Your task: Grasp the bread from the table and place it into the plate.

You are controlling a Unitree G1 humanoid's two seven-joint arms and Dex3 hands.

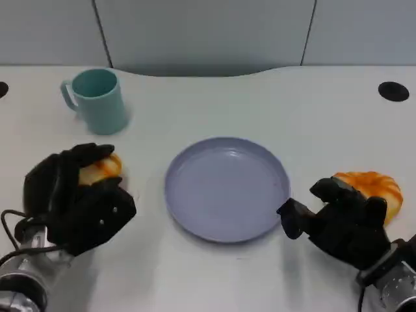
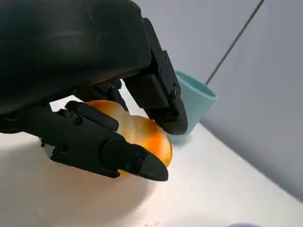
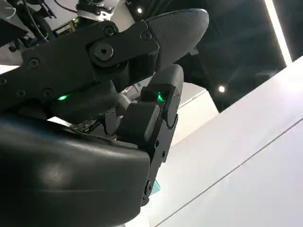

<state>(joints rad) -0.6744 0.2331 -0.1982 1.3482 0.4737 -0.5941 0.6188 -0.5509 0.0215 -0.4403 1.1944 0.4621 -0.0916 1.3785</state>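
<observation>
Left robot hand (image 2: 109,118) grasping the golden, soft-looking round bread roll (image 2: 142,135) across its middle; probably light and squashy, so squeeze gently. Right robot hand (image 1: 338,221) hovers released.

Left hand (image 1: 78,201) clasped, right hand (image 1: 338,221) loose

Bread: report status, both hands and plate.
Left hand closed around bread, at table level. Right hand open, beside second bread. Plate bare, nothing in the way; mug stands clear.

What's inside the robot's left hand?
A piece of orange bread, gripped between the fingers of the left robot hand. Part of the bread is covered by the fingers, so its full shape can't be seen.
</observation>
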